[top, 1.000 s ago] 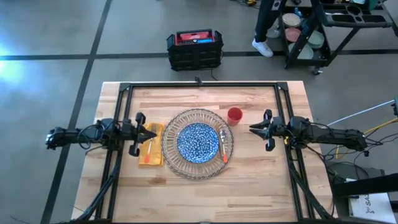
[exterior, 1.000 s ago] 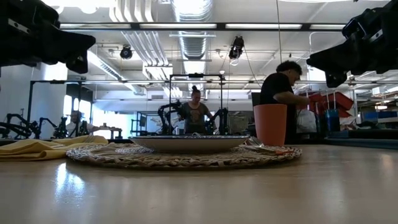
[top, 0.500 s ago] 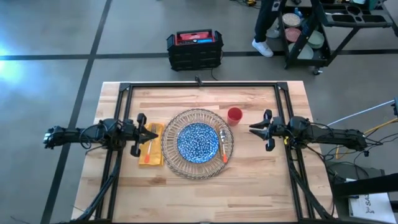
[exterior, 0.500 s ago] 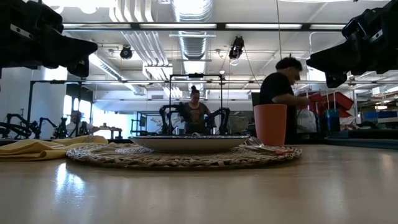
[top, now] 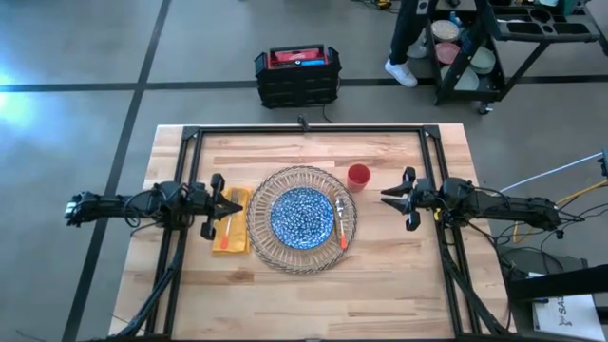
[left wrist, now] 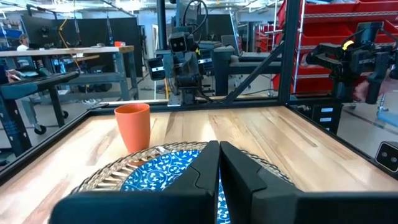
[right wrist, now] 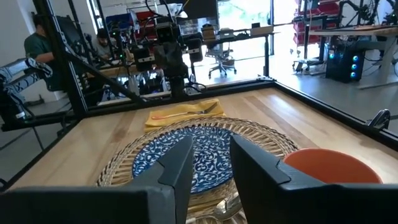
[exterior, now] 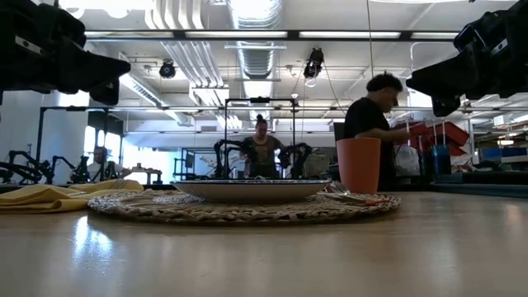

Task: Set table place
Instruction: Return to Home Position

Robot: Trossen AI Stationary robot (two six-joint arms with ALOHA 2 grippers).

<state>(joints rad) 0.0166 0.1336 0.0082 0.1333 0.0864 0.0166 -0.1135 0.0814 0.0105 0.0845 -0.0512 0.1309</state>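
On the table (top: 304, 299) lies a wide ribbed charger (top: 262, 237) with a blue-patterned plate (top: 302, 217) resting in its middle. An orange-handled spoon (top: 342, 228) lies on the charger's right rim. A small red cup (top: 358, 175) stands upright just past that rim, toward the far right. Left of the charger, a yellow napkin (top: 233, 226) lies flat with orange-handled cutlery (top: 226, 233) on it. My left gripper (top: 236, 202) hovers shut above the napkin, well clear of it in the low view (exterior: 115, 74). My right gripper (top: 384, 197) hangs open, right of the cup.
Black frame rails (top: 304, 129) run along the far edge and down both sides of the table. A black-and-red case (top: 297, 74) sits on the floor behind it. A person (top: 408, 38) stands by a cart at the far right. Bare wood lies toward the near edge.
The rear part of my left arm has shifted slightly outward, away from the table's left edge, while its gripper stays above the napkin. Nothing on the table has moved.
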